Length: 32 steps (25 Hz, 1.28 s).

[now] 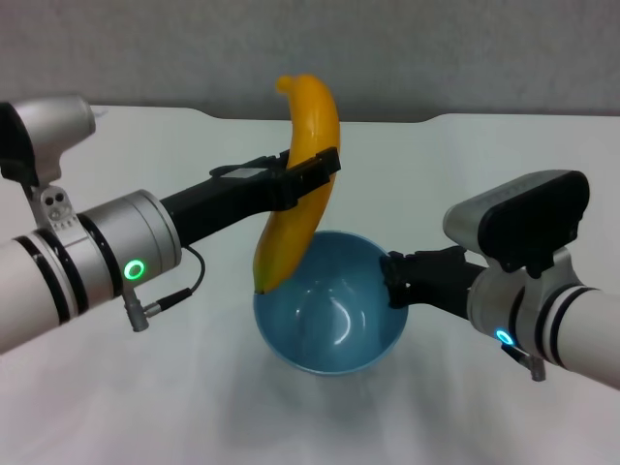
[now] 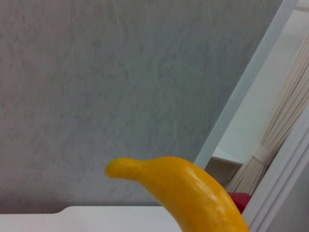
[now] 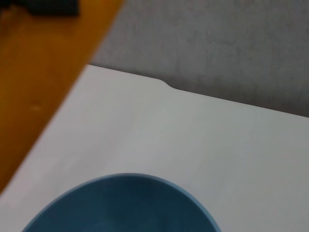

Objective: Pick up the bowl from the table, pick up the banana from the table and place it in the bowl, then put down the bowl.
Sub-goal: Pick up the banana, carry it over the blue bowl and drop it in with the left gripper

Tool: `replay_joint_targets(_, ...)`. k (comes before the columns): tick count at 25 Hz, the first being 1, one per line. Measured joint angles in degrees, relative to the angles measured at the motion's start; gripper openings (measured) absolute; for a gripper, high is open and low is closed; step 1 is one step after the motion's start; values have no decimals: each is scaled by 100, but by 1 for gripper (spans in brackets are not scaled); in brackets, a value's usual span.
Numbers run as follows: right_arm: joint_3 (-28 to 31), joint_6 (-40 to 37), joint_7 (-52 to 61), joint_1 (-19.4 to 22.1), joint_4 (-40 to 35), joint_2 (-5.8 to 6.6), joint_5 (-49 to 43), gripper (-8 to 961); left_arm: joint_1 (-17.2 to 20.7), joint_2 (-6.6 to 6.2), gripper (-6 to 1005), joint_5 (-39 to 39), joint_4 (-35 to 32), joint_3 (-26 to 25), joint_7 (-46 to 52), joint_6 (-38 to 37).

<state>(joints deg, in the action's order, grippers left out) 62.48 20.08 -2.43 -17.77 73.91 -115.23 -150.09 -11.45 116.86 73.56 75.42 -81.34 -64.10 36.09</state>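
The light-blue bowl (image 1: 329,305) is held tilted just above the white table (image 1: 465,165) by my right gripper (image 1: 395,279), which is shut on its right rim. My left gripper (image 1: 312,174) is shut on the yellow banana (image 1: 298,179) and holds it nearly upright, its lower tip hanging over the bowl's left rim. In the left wrist view the banana's (image 2: 188,193) upper end shows against the grey wall. In the right wrist view the bowl's rim (image 3: 125,203) is close and the banana (image 3: 34,82) is a blurred orange shape.
The table's far edge has a shallow notch (image 1: 329,118) under the grey wall. A window frame (image 2: 241,92) and a tied curtain (image 2: 280,140) show in the left wrist view.
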Motion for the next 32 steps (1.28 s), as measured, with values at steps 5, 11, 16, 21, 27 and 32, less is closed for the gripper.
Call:
replay_joint_targets(5, -23, -21, -4, -54, 8, 0, 78, 46, -60, 8, 579, -640, -396, 81, -653, 113)
replay_joint_targets(11, -33, -66, -7, -57, 90, 0, 83, 47, -98, 5, 588, -1048, -635, 208, -1028, 165)
replay_joint_targets(16, -64, -66, -9, -60, 199, 6, 86, 47, -110, 8, 595, -1091, -673, 257, -1159, 204)
replay_joint_targets(21, -70, -66, -11, -60, 275, 9, 86, 47, -124, 10, 602, -1315, -882, 279, -1332, 214)
replay_joint_targets(27, -60, -66, -12, -60, 334, 9, 69, 48, -129, 12, 610, -1545, -965, 331, -1571, 286)
replay_joint_targets(32, -58, -66, -12, -60, 357, 9, 54, 48, -131, 12, 618, -1550, -968, 331, -1625, 302)
